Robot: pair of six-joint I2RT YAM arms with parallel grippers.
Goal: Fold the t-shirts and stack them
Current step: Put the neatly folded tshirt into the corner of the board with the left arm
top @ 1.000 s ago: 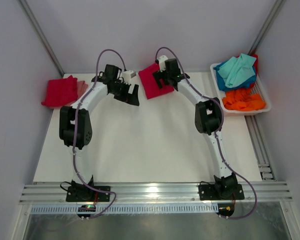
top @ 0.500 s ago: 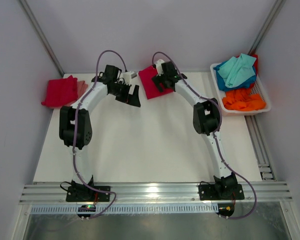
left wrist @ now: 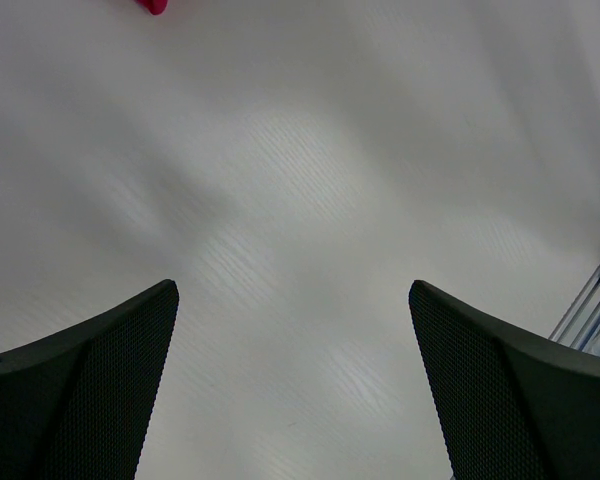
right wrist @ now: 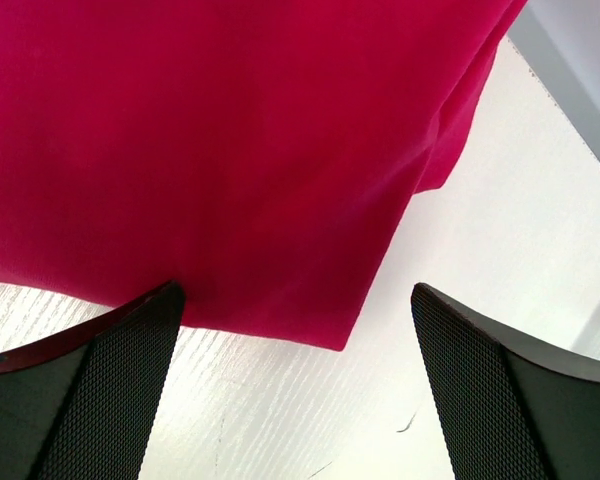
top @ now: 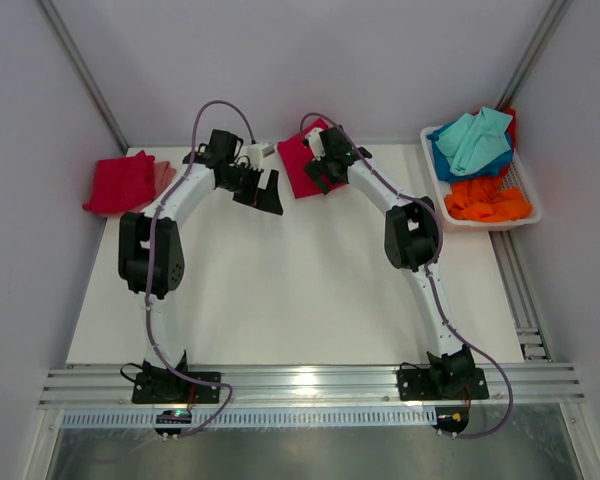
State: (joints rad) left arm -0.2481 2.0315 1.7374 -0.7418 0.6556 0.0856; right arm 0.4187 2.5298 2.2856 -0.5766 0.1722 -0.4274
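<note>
My right tool [right wrist: 295,300] hangs with its fingers apart over the folded red t-shirt [right wrist: 210,150], at the upper centre of the worktop [top: 280,290]. My left tool [left wrist: 292,295] is also apart (it looks down on the worktop), just left of this shirt.

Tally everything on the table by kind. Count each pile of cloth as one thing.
Robot arms: 2, left arm and right arm
Red cloth piles on the table: 2, left pile and centre pile
Baskets: 1, white basket
Heaps in it: 2, teal and blue heap and orange heap
Total: 7
</note>
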